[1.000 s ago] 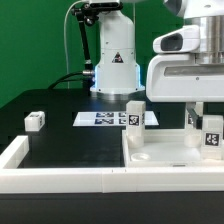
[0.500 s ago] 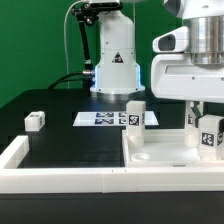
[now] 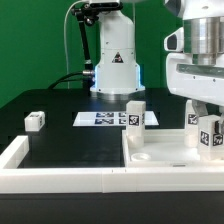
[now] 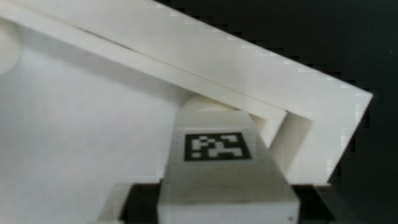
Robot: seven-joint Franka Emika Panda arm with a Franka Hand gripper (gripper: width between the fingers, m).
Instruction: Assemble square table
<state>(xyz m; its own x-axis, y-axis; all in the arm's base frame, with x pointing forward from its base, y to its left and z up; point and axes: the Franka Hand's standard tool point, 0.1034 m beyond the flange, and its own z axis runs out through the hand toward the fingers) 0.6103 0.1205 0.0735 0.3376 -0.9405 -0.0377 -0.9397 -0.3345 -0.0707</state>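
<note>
Clamping jaws hold a white, black-tagged leg block [image 4: 217, 150] in the tabletop [image 4: 80, 120] corner.

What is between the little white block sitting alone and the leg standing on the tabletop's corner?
The exterior view shows bare black table, then the flat marker board, between the little block and the standing leg.

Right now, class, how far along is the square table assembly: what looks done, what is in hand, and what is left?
Apparently done: the first leg stands upright at a far corner of the tabletop, the second leg farther to the exterior view's right. In hand: the tool grips the third leg at a tabletop corner. Left: seating it, then fetching the loose leg from the black surface.
</note>
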